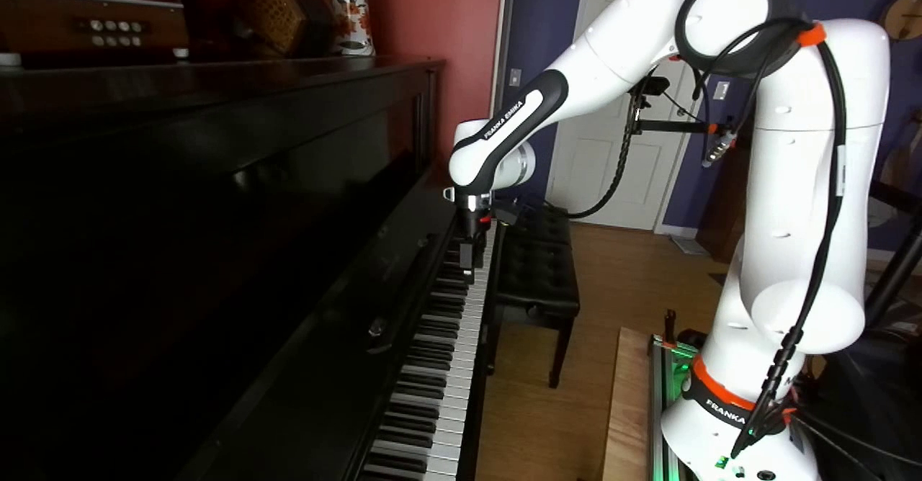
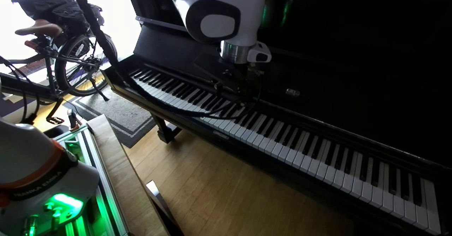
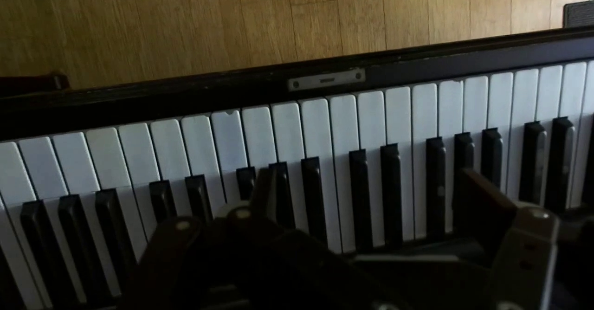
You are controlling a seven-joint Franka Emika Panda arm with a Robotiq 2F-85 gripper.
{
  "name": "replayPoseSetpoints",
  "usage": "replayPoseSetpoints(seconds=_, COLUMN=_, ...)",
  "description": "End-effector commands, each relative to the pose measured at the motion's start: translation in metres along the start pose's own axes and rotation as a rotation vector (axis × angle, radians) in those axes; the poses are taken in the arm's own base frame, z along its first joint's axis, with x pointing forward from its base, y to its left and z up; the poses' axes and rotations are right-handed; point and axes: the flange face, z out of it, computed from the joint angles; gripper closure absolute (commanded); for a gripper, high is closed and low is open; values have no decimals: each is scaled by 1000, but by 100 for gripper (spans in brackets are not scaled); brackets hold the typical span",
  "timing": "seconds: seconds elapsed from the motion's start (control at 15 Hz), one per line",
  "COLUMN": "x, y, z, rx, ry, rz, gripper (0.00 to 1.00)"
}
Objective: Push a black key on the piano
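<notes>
1. The piano (image 1: 216,193) stands beyond the long edge of the tabletop (image 1: 627,409), black keys (image 3: 313,180) facing it.
2. The gripper (image 3: 366,177) is over the keys, fingers (image 3: 485,196) spread wide, holding nothing, likely so 1 fingertip can press; contact I cannot tell.
3. The base (image 1: 735,438) stands behind that edge, presumably so the arm (image 1: 605,56) can reach across.
4. "FRANKA EMIKA" reads along the arm, "FRANKA" on the base.

piano (image 1: 238,243) cropped, bicycle (image 2: 59,68) too (left edge), hand (image 3: 366,175) contact unclear
</notes>
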Motion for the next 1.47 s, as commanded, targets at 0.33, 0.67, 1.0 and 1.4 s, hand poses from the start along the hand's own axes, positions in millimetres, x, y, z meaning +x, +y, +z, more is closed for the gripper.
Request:
replayPoseSetpoints(seconds=0.33, x=37, y=22, z=47, rx=-32, ry=-13, rz=30, gripper=74)
replayPoseSetpoints(seconds=0.67, x=55, y=25, z=66, rx=-70, ry=32, rz=81, gripper=100)
replayPoseSetpoints(seconds=1.0, x=65, y=28, z=77, rx=-114, ry=48, rz=103, gripper=100)
replayPoseSetpoints(seconds=1.4, x=75, y=24, z=87, rx=-118, ry=48, rz=100, gripper=100)
